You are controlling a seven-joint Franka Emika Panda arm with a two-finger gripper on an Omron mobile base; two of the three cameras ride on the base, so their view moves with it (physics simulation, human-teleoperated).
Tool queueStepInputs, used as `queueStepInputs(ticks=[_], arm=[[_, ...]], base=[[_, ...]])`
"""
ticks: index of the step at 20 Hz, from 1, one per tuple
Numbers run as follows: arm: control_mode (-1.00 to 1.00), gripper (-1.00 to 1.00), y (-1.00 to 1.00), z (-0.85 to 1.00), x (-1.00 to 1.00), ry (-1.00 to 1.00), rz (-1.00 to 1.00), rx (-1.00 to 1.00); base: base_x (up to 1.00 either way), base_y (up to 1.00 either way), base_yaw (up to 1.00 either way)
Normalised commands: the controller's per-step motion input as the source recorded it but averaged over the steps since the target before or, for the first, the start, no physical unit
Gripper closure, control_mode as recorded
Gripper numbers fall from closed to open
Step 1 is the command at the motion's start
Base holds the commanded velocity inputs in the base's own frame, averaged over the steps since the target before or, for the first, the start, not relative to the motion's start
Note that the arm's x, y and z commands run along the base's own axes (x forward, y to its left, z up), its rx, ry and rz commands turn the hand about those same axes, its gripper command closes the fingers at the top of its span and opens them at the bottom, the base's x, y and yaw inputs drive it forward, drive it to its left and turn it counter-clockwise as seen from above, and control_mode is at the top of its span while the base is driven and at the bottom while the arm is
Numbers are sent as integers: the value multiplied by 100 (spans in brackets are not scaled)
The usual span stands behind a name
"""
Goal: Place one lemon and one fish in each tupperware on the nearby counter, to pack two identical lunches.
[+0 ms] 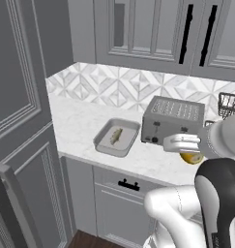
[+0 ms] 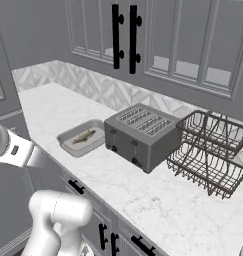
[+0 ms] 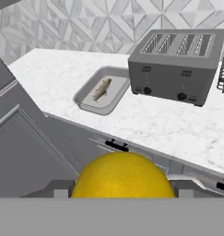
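Arm [image 1: 186, 208] is showing glossy white, rounded link shells. A broad black band [image 1: 220, 193] is wrapping the joint nearest the left base camera. Wrist section [image 1: 220, 138] is reading grey-white, cylindrical. Gripper [image 1: 179, 143] body is appearing white with ribbed, stubby contours.

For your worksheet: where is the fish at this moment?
The fish lies inside the tupperware on the counter, just left of the toaster in both base views, apart from the lemon held in the tool.
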Motion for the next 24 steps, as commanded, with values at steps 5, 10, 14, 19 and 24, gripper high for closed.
queueStepInputs(ticks=[5, 10, 14, 19, 24], arm=[[-100, 100, 4, -19, 73, 0, -2, 0], [-100, 100, 15, -38, 100, 0, 0, 0], [-100, 100, 25, -54, 99, 0, 0, 0], [-100, 100, 15, -44, 100, 5, 0, 1], [-100, 100, 7, -34, 93, 10, 0, 0]], base=[[16, 0, -1], [0, 0, 0], [0, 0, 0], [0, 0, 0], [0, 0, 0]])
